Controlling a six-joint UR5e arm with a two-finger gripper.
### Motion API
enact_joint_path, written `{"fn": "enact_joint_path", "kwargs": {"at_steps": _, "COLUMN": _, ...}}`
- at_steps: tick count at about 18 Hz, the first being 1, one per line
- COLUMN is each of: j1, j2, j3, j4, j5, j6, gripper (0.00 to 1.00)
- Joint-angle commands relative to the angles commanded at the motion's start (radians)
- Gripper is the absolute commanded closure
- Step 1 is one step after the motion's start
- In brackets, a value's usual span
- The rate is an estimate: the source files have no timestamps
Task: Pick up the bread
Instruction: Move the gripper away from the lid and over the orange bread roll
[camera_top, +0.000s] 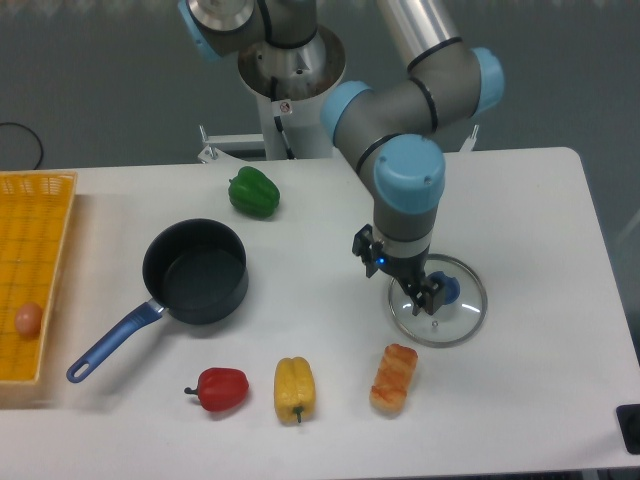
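The bread (394, 378) is a small orange-brown loaf with paler ridges, lying on the white table near the front edge. My gripper (424, 299) hangs above and slightly right of it, over a round glass lid (437, 302) with a blue knob (449, 289). Its dark fingers point down and sit close together, just left of the knob. Whether they are open or shut is not clear from this angle. Nothing appears to be held.
A yellow pepper (294, 388) and a red pepper (221, 388) lie left of the bread. A dark pot (195, 272) with a blue handle sits mid-left, a green pepper (253, 192) behind it. A yellow basket (30, 250) holding an egg (28, 319) stands at the far left.
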Motion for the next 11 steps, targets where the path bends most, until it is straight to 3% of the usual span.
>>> {"fn": "enact_joint_path", "kwargs": {"at_steps": 11, "j1": 0.008, "j2": -0.143, "j3": 0.072, "j4": 0.107, "j5": -0.003, "j6": -0.250, "gripper": 0.00}}
